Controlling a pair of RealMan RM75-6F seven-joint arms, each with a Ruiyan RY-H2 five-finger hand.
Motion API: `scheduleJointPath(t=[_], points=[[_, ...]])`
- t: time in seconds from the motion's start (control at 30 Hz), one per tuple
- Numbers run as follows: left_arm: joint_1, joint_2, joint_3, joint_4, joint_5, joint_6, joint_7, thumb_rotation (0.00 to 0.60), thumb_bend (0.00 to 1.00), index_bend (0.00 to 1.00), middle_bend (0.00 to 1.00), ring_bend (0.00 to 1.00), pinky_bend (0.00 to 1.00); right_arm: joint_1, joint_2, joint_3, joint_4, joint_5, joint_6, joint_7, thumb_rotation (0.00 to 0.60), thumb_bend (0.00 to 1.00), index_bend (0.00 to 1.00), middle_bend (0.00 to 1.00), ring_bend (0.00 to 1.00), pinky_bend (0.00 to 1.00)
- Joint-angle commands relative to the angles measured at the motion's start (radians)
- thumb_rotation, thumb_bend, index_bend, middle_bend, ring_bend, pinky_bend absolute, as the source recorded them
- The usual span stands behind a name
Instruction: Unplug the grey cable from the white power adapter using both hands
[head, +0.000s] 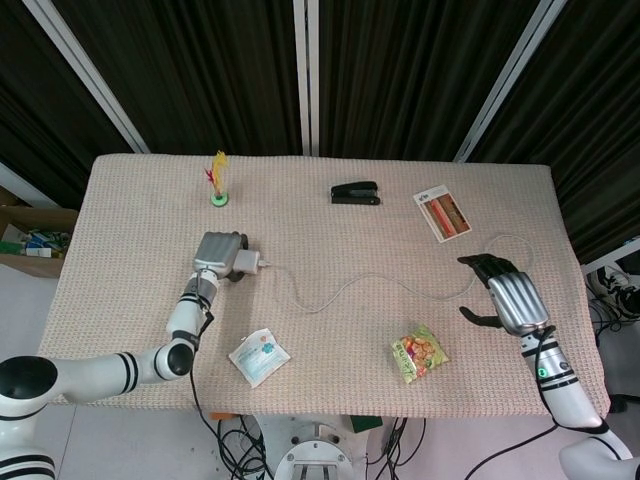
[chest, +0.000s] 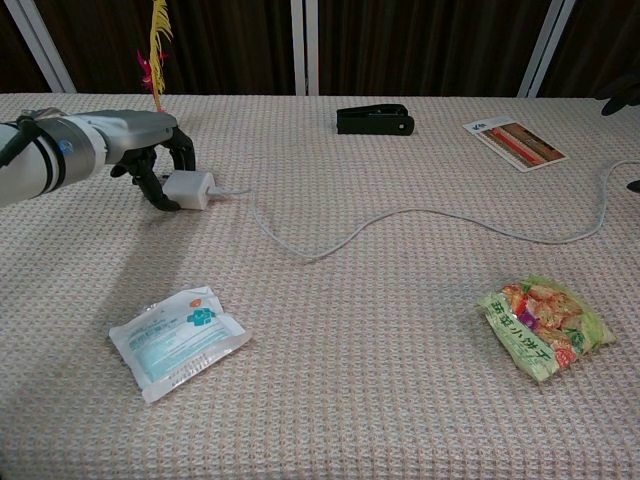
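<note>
Black stapler (head: 356, 193), striped card (head: 442, 213), feathered shuttlecock (head: 218, 184), green snack packet (head: 419, 353), white sachet (head: 259, 357), woven tablecloth (head: 330, 250)

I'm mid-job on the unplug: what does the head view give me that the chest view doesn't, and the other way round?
Only the head view shows the right hand whole, fingers apart, beside the far loop of the grey cable, plus the green base of the feathered toy. Only the chest view shows, side-on, the left hand's fingers curled around the white power adapter, with the plug end still seated. Both show the left hand, the cable's run, the black stapler, the snack bag, the white sachet and the card.
</note>
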Motion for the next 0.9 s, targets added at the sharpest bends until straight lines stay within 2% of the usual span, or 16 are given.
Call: scheduleJointPath(t=[0.03, 0.13, 0.3, 0.43, 0.5, 0.63, 0.73, 0.9], points=[[0.0, -0.011, -0.005, 0.014, 0.015, 0.001, -0.021, 0.6, 0.21, 0.48, 0.39, 0.7, 0.8, 0.001, 0.0, 0.0, -0.001, 0.0, 0.0, -0.001, 0.6, 0.21, 0.25, 0.26, 0.17, 0.27], [0.01, -0.022, -0.013, 0.017, 0.058, 0.019, -0.062, 0.6, 0.28, 0.56, 0.47, 0.71, 0.81, 0.004, 0.005, 0.002, -0.01, 0.004, -0.007, -0.007, 0.6, 0.21, 0.26, 0.26, 0.17, 0.27], [0.016, 0.024, -0.027, -0.078, 0.078, 0.048, -0.072, 0.6, 0.32, 0.56, 0.52, 0.73, 0.82, 0.031, 0.037, 0.028, -0.08, 0.0, -0.022, -0.01, 0.6, 0.21, 0.26, 0.29, 0.2, 0.29], [0.011, 0.065, -0.047, -0.188, 0.042, 0.084, -0.046, 0.6, 0.32, 0.56, 0.56, 0.73, 0.82, 0.08, 0.045, 0.067, -0.19, 0.029, -0.073, -0.033, 0.6, 0.21, 0.26, 0.31, 0.24, 0.34], [0.006, 0.073, -0.06, -0.24, 0.015, 0.104, -0.037, 0.599, 0.32, 0.56, 0.57, 0.73, 0.82, 0.119, 0.036, 0.094, -0.25, 0.082, -0.127, -0.092, 0.6, 0.21, 0.26, 0.32, 0.24, 0.35], [-0.02, 0.081, -0.06, -0.327, -0.035, 0.168, 0.036, 0.598, 0.32, 0.56, 0.58, 0.74, 0.82, 0.2, 0.001, 0.167, -0.356, 0.266, -0.191, -0.302, 0.6, 0.19, 0.26, 0.36, 0.26, 0.39], [-0.041, 0.068, -0.072, -0.371, -0.062, 0.234, 0.085, 0.596, 0.32, 0.56, 0.58, 0.75, 0.82, 0.254, -0.048, 0.223, -0.418, 0.424, -0.179, -0.417, 0.6, 0.18, 0.27, 0.39, 0.29, 0.42], [-0.069, 0.036, -0.099, -0.404, -0.091, 0.306, 0.125, 0.593, 0.31, 0.57, 0.58, 0.75, 0.83, 0.35, -0.137, 0.274, -0.446, 0.632, -0.127, -0.588, 0.6, 0.18, 0.33, 0.4, 0.3, 0.44]])
